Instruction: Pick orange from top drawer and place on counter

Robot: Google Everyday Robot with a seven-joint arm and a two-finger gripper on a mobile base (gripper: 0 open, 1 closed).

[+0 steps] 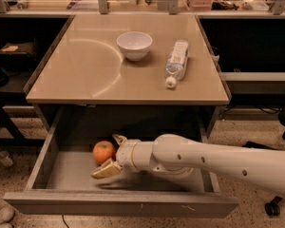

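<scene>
Top drawer (pixel 42 156): pulled out; bare floor open at the fruit's 9 o'clock.
Orange (pixel 101 151): on the drawer floor, left of centre.
Gripper (pixel 107 156): fingers spread wide, straddling the fruit from 3 o'clock; contact unclear.
Arm (pixel 218 163): hides the right floor; cut off at the right edge.
Counter (pixel 80 75): left half bare.

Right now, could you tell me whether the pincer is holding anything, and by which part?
Nothing is held yet: the pincer, in the top drawer, is open, its fingers flanking the orange on the floor.

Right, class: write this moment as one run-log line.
hand: open, flanking orange | orange: in top drawer | counter: bowl, bottle
</scene>
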